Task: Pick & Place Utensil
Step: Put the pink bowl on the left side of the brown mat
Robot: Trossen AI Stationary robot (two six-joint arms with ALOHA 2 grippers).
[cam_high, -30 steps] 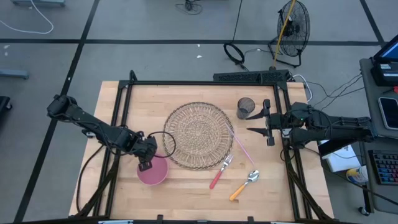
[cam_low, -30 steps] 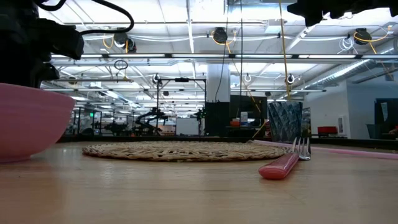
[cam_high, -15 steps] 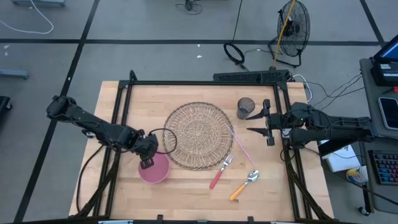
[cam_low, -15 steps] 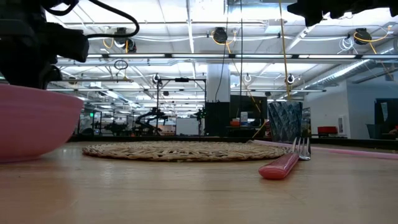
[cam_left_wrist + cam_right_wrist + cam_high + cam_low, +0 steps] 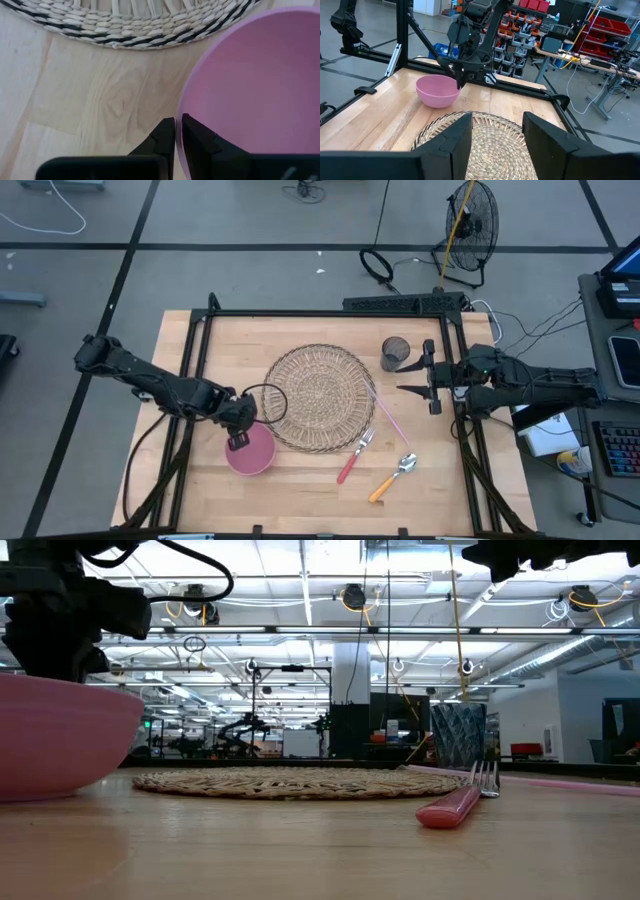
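1. on the left of the table, the left gripper (image 5: 238, 442) stands at the far rim of the pink bowl (image 5: 250, 454). its own wrist view shows the two fingers (image 5: 165, 137) pinched to a thin slit across the bowl's wall, one outside and one inside, so it appears to have the rim nipped; whether that grip is firm cannot be told.

2. just beyond that gripper lies the round woven mat (image 5: 321, 397), its edge close to the bowl. the bowl sits on bare wood beside the mat, not on it.

3. further right, well away from the left gripper, the task's utensils lie untouched on the table: a pink-handled fork (image 5: 353, 457) with its tines at the mat's edge, and an orange-handled spoon (image 5: 392, 477) beside it. a thin pink stick (image 5: 390, 418) runs along the mat's right side.

4. a dark mesh cup (image 5: 395, 354) stands just ahead of the right gripper (image 5: 414, 377), which hangs above the table's right side with its fingers (image 5: 449, 142) spread well apart and nothing between them. this arm looks to be waiting.

5. as a judgement, the task is at an early stage: neither utensil is lifted or placed, only the bowl is being handled, and picking up the fork or spoon and setting it down remain.
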